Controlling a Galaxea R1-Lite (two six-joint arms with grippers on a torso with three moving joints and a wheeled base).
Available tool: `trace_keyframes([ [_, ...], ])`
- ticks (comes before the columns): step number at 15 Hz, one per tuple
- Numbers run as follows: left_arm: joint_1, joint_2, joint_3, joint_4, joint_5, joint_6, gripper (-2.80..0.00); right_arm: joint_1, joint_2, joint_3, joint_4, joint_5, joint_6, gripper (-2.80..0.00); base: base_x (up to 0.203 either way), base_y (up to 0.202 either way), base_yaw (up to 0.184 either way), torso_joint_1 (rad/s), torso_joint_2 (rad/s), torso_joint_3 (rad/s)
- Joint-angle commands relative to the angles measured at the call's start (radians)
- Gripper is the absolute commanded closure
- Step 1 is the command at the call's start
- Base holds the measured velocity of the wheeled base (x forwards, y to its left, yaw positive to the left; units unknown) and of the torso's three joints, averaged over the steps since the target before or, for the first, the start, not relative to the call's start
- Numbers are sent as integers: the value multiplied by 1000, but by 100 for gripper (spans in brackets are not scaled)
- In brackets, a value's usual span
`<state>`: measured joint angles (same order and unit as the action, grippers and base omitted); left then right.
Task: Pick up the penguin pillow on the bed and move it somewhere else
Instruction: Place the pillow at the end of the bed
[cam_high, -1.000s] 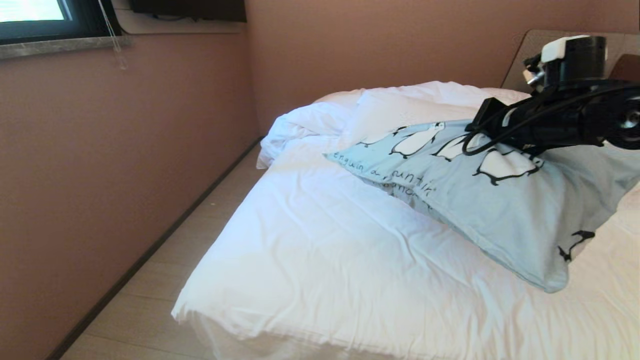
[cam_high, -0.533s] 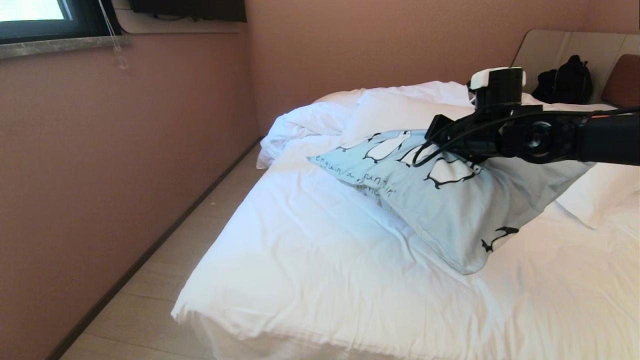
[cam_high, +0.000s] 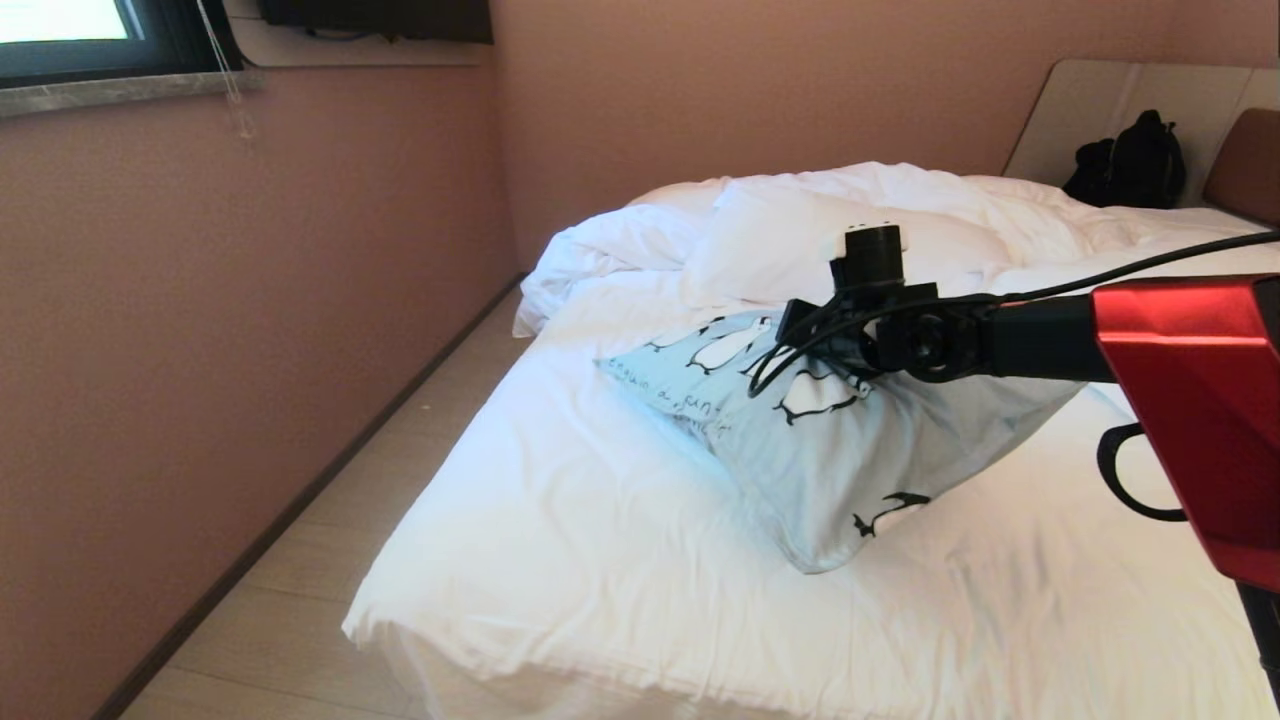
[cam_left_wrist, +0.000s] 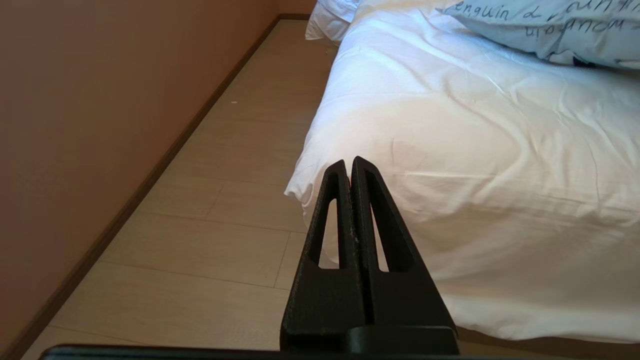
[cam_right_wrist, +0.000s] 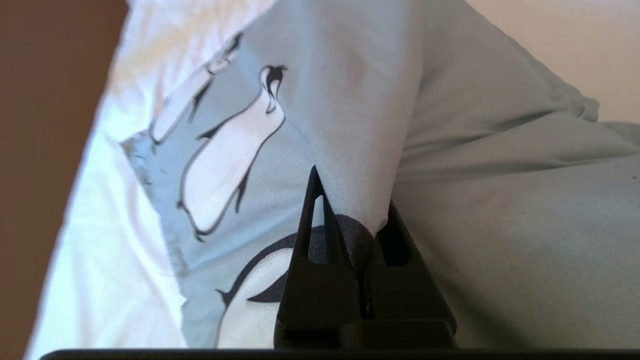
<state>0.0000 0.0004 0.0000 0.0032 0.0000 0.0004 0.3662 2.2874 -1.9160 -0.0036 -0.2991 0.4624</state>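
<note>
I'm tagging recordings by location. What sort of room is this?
Most likely a bedroom, perhaps a hotel room: a bed with a rumpled white duvet, a padded headboard, the penguin pillow, and a window high on the wall.

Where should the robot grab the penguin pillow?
Pinch a fold of loose cover on the top face of the penguin pillow, coming from above. It is too fat to span, but the soft cloth bunches. The right gripper is shut on such a fold.

Daylight overexposes the window, but the white bed keeps its folds; focus stays sharp.
</note>
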Motion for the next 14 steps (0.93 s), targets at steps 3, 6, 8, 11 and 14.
trace_keyframes([
  [3,0,0,0,0,0,0,0,38,54,22,9,-104,-60,0,0,0,0,0,0,0],
  [6,0,0,0,0,0,0,0,49,56,87,4,-123,-65,-280,0,0,0,0,0,0],
  [8,0,0,0,0,0,0,0,55,45,111,4,-147,-64,-280,0,0,0,0,0,0],
  [11,0,0,0,0,0,0,0,74,1,138,9,-149,-62,-280,0,0,0,0,0,0],
  [14,0,0,0,0,0,0,0,89,-92,175,14,-150,-62,-280,0,0,0,0,0,0],
])
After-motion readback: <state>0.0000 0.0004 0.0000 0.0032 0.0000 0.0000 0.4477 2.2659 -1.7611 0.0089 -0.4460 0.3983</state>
